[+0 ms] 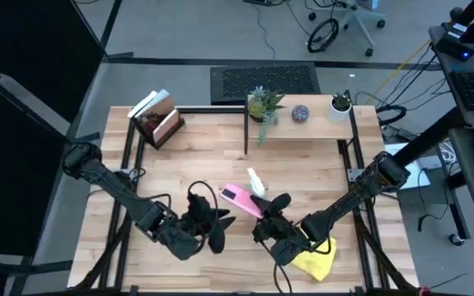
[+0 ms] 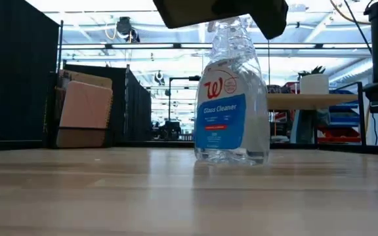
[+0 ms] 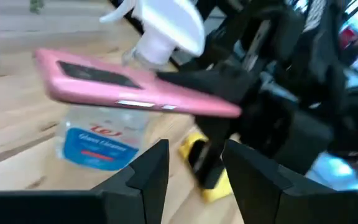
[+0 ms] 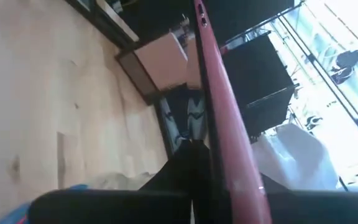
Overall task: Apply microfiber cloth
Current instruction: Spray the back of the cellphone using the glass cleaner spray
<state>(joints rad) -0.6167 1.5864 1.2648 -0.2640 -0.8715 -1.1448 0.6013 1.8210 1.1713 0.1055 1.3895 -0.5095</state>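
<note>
Light wood table [image 1: 220, 156] in a lab/workshop room, grey floor around it, black frame rails along the edges. At the far edge: a book stand [image 1: 158, 117] w/ tan boards, a small potted plant [image 1: 263, 104], a patterned ball [image 1: 300, 113], a white pot [image 1: 341, 106].

Right gripper [image 1: 271, 215] sits near table centre-front and is clamped on a pink-cased phone [image 1: 241, 200]; left wrist view shows the phone [image 3: 129, 93] held off the table, roughly level, pink back up, gripped at one end by the right arm's fingers. Right wrist view sees the phone [image 4: 222, 106] edge-on, running out from between its own fingers.

Clear spray bottle [image 2: 231, 98], blue "Glass Cleaner" label, stands upright on the table just beside/behind the phone; white trigger head [image 3: 163, 28] shows above the phone in the left wrist view.

Microfiber cloth [image 1: 315, 259]: bright yellow, crumpled, lying on the table near the front right, partly under the right arm. A bit of it shows in the left wrist view [image 3: 213, 190] below the phone. No gripper touching it.

Left gripper [image 1: 217, 222] is left of the phone, near it, aimed toward it; fingers [image 3: 145, 177] spread apart, nothing between them.
</note>
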